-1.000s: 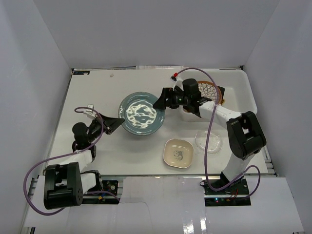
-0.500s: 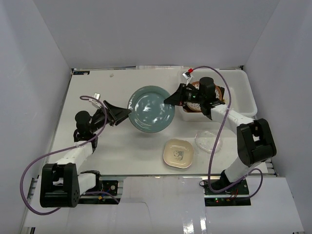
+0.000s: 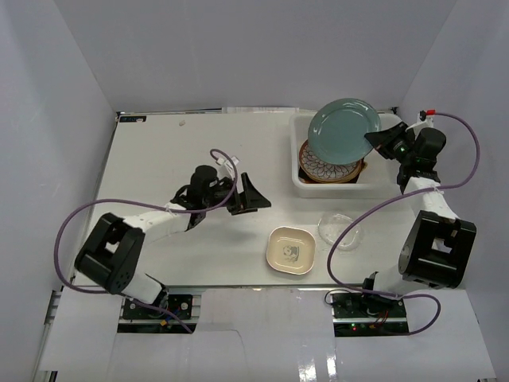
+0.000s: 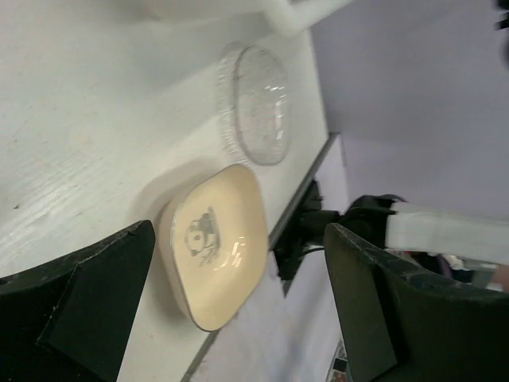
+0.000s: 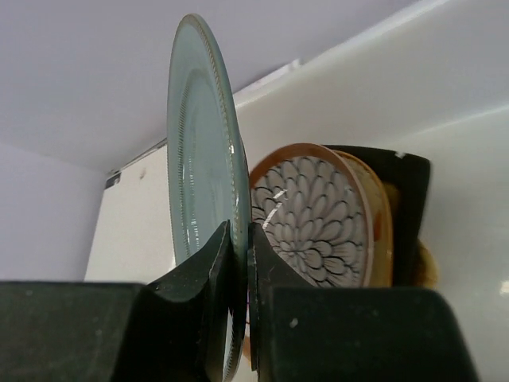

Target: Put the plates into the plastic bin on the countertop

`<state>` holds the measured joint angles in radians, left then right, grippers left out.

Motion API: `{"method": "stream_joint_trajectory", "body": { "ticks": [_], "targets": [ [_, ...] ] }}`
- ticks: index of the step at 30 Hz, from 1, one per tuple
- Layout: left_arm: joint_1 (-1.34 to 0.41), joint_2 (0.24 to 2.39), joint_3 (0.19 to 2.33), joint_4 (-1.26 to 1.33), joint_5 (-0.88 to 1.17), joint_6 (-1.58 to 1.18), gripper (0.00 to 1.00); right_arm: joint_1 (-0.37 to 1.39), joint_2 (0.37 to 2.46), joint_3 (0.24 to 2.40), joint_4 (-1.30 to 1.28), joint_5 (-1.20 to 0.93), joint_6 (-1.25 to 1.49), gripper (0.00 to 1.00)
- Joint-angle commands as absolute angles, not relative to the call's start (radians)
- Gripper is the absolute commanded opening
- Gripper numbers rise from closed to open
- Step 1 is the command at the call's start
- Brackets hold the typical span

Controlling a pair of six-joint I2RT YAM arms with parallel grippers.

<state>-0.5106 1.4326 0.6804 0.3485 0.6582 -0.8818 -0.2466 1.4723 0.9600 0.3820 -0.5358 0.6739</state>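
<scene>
The teal round plate hangs tilted on edge above the plastic bin, and my right gripper is shut on its rim. In the right wrist view the fingers pinch the teal plate; behind it the petal-patterned plate lies on a black square plate in the bin. My left gripper is open and holds nothing, low over the countertop. Its jaws frame the cream rounded-square plate and the clear glass plate.
The cream rounded-square plate and the clear glass plate lie on the countertop near its front edge, just in front of the bin. White walls enclose the table on three sides. Purple cables trail from both arms.
The teal plate passed from my left gripper to my right, which shut on it and carried it up and right over the bin. My left gripper opened and swung right toward the table's middle.
</scene>
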Motion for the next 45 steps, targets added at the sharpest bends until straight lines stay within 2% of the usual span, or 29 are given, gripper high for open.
{"method": "stream_joint_trajectory", "body": {
  "ticks": [1, 8, 10, 11, 12, 14, 15, 16, 17, 18, 19, 20, 21, 23, 24, 26, 27, 29, 32, 33, 36, 37, 41, 45],
  "targets": [
    [-0.603, 1.526, 0.765, 0.192, 0.54, -0.756, 0.98, -0.255, 1.471, 0.966, 0.399, -0.508, 0.651, 0.08],
    [-0.738, 1.677, 0.905, 0.039, 0.387, -0.655, 0.98, -0.262, 1.546, 1.002, 0.339, -0.5, 0.606, 0.11],
    [-0.762, 1.706, 0.937, 0.006, 0.362, -0.628, 0.96, -0.262, 1.551, 0.993, 0.337, -0.503, 0.6, 0.2],
    [-0.77, 1.718, 0.945, -0.027, 0.344, -0.618, 0.95, -0.261, 1.555, 0.989, 0.328, -0.502, 0.592, 0.27],
    [-0.778, 1.727, 0.953, -0.037, 0.336, -0.614, 0.94, -0.259, 1.555, 0.986, 0.318, -0.497, 0.585, 0.45],
    [-0.796, 1.755, 0.965, -0.063, 0.324, -0.598, 0.89, -0.258, 1.545, 0.986, 0.29, -0.477, 0.566, 0.57],
    [-0.801, 1.762, 0.968, -0.072, 0.315, -0.592, 0.87, -0.256, 1.536, 0.986, 0.261, -0.468, 0.555, 0.69],
    [-0.81, 1.773, 0.971, -0.081, 0.31, -0.586, 0.85, -0.256, 1.523, 0.982, 0.247, -0.439, 0.539, 0.75],
    [-0.814, 1.778, 0.976, -0.095, 0.302, -0.577, 0.79, -0.256, 1.491, 0.977, 0.236, -0.424, 0.531, 0.82],
    [-0.819, 1.778, 0.974, -0.097, 0.293, -0.572, 0.75, -0.256, 1.468, 0.971, 0.224, -0.413, 0.523, 0.93],
    [-0.821, 1.778, 0.974, -0.103, 0.288, -0.569, 0.71, -0.256, 1.447, 0.965, 0.201, -0.39, 0.506, 0.98],
    [-0.822, 1.775, 0.974, -0.112, 0.282, -0.568, 0.67, -0.256, 1.395, 0.947, 0.192, -0.377, 0.5, 0.96],
    [-0.825, 1.773, 0.974, -0.117, 0.272, -0.563, 0.58, -0.256, 1.363, 0.934, 0.181, -0.367, 0.492, 0.9],
    [-0.827, 1.764, 0.966, -0.12, 0.267, -0.563, 0.47, -0.256, 1.267, 0.881, 0.153, -0.338, 0.477, 0.9],
    [-0.828, 1.761, 0.963, -0.12, 0.262, -0.564, 0.33, -0.258, 1.232, 0.852, 0.152, -0.33, 0.479, 0.9],
    [-0.83, 1.747, 0.957, -0.12, 0.256, -0.569, 0.15, -0.256, 1.132, 0.752, 0.14, -0.318, 0.482, 0.92],
    [-0.83, 1.74, 0.953, -0.12, 0.253, -0.575, 0.01, -0.256, 1.097, 0.715, 0.13, -0.299, 0.482, 0.94],
    [-0.83, 1.711, 0.943, -0.112, 0.241, -0.578, 0.0, -0.256, 1.007, 0.604, 0.098, -0.284, 0.492, 0.99],
    [-0.83, 1.669, 0.939, -0.107, 0.221, -0.583, 0.0, -0.256, 0.884, 0.51, 0.017, -0.249, 0.492, 0.89],
    [-0.83, 1.629, 0.928, -0.103, 0.215, -0.587, 0.0, -0.256, 0.853, 0.464, 0.002, -0.194, 0.495, 0.82],
    [-0.83, 1.56, 0.93, -0.081, 0.177, -0.603, 0.0, -0.245, 0.753, 0.382, -0.07, -0.086, 0.526, 0.71],
    [-0.83, 1.518, 0.948, -0.08, 0.169, -0.604, 0.0, -0.244, 0.74, 0.37, -0.08, -0.075, 0.538, 0.7],
    [-0.828, 1.437, 1.04, -0.089, 0.111, -0.586, 0.0, -0.242, 0.785, 0.342, -0.106, -0.094, 0.569, 0.75],
    [-0.824, 1.462, 1.192, -0.106, 0.029, -0.542, 0.0, -0.242, 0.818, 0.336, -0.138, -0.043, 0.565, 0.79]
  ]
}}
